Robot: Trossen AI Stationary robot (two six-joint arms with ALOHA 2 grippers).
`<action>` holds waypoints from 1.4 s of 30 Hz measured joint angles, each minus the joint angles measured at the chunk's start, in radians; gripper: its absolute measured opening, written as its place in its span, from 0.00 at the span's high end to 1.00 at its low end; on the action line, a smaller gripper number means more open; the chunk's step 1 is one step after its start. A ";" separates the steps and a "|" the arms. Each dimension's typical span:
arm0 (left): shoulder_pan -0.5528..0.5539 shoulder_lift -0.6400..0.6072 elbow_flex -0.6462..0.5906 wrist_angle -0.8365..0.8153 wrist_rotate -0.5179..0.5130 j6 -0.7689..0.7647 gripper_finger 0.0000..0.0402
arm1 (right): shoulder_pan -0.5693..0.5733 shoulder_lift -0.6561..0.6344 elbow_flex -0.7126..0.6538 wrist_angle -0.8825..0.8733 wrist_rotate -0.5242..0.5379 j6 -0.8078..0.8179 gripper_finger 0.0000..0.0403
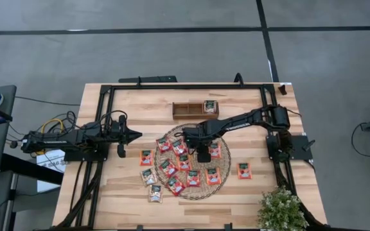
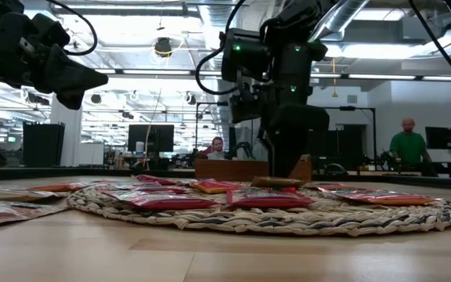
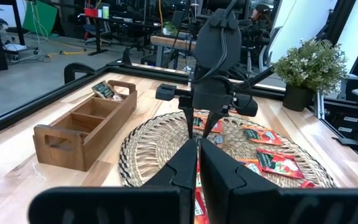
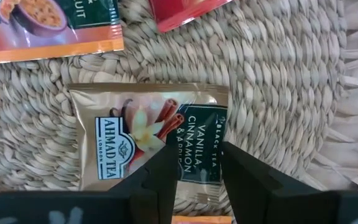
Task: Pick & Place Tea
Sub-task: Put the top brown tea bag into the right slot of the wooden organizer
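A: From above?
B: Right gripper [image 1: 202,154] is over the woven mat [image 1: 220,187], among scattered tea sachets [image 1: 193,178]. One sachet [image 1: 210,106] lies in the wooden tray [image 1: 186,110]. Left gripper [image 1: 135,135] waits beside the mat, fingers together.

A: At table height?
B: Right gripper [image 2: 283,174] reaches down to the mat [image 2: 288,220].

A: Right wrist?
B: Fingers [image 4: 157,177] parted, straddling a pale vanilla-cinnamon sachet [image 4: 145,135] lying flat. They are not gripping it.
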 joint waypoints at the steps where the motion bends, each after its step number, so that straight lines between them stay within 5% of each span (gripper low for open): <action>1: 0.000 0.000 0.000 0.000 0.000 0.000 0.98 | 0.002 0.000 0.000 0.002 0.002 0.005 0.72; 9: 0.000 0.000 0.000 0.000 0.000 0.000 0.98 | 0.000 0.000 -0.001 0.003 0.002 0.041 0.75; 21: 0.000 0.000 0.000 0.000 0.000 0.000 0.98 | 0.001 0.001 0.000 -0.001 -0.004 0.042 0.98; 27: 0.000 0.000 0.000 0.000 0.000 0.000 0.98 | 0.000 0.008 0.046 -0.047 0.005 0.041 0.98; 36: 0.000 0.000 0.000 0.000 0.000 0.000 0.98 | 0.000 0.008 0.217 -0.249 0.016 0.029 1.00; 42: 0.000 0.000 0.000 0.000 0.001 0.000 0.98 | 0.002 0.006 0.404 -0.434 0.156 -0.020 1.00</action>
